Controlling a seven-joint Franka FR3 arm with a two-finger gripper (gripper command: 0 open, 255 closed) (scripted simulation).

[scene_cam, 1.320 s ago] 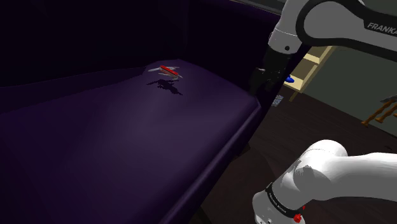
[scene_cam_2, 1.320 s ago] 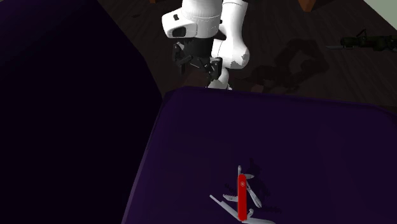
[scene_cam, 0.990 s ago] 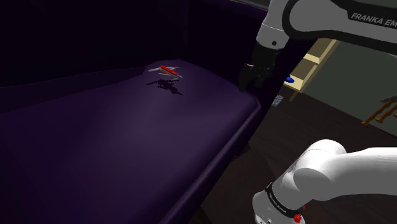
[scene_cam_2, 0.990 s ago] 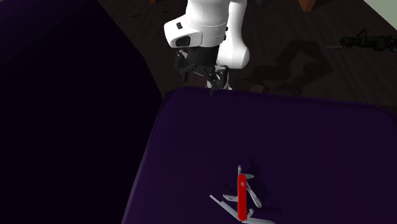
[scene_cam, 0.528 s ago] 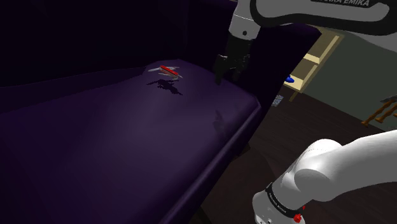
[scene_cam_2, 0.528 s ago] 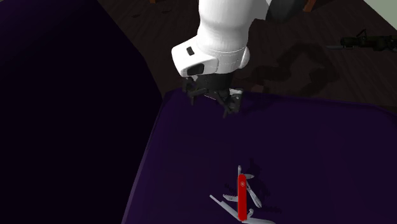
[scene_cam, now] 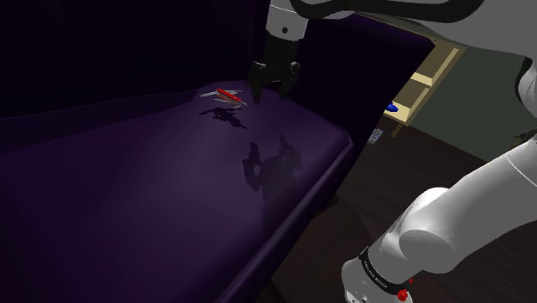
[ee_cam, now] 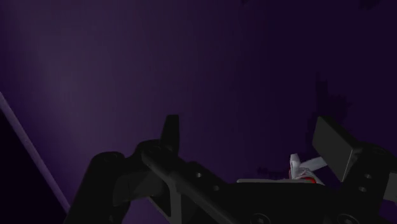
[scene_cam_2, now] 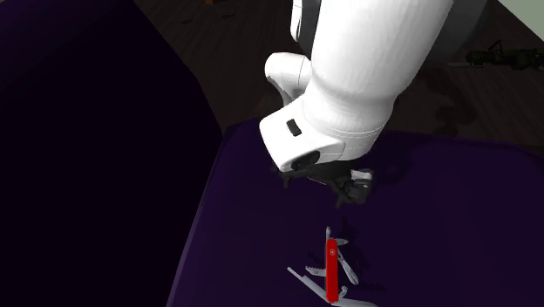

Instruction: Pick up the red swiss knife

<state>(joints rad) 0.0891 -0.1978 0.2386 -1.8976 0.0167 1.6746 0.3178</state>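
Observation:
The red swiss knife (scene_cam: pixel 226 95) lies on the dark purple seat (scene_cam: pixel 172 181) with several silver blades fanned out around its red handle (scene_cam_2: pixel 331 269). My black gripper (scene_cam: pixel 272 84) hangs just above the cushion, a short way from the knife toward the shoulder view's right. In the second exterior view the gripper (scene_cam_2: pixel 347 188) sits under the white wrist, just beyond the knife's far end. The wrist view has the fingers (ee_cam: pixel 170 131) standing apart, open on nothing, with a bit of the knife (ee_cam: pixel 299 170) beside the other finger.
The seat's dark backrest (scene_cam: pixel 103 52) rises behind the knife. The cushion's front edge (scene_cam: pixel 331 172) drops to a dark wood floor (scene_cam: pixel 430 163). A pale wooden shelf (scene_cam: pixel 426 84) holding a small blue item (scene_cam: pixel 391 107) stands at the shoulder view's right.
The arm has swung from beyond the cushion's edge across the seat toward the knife, and the gripper now hovers close beside it. The knife has not moved.

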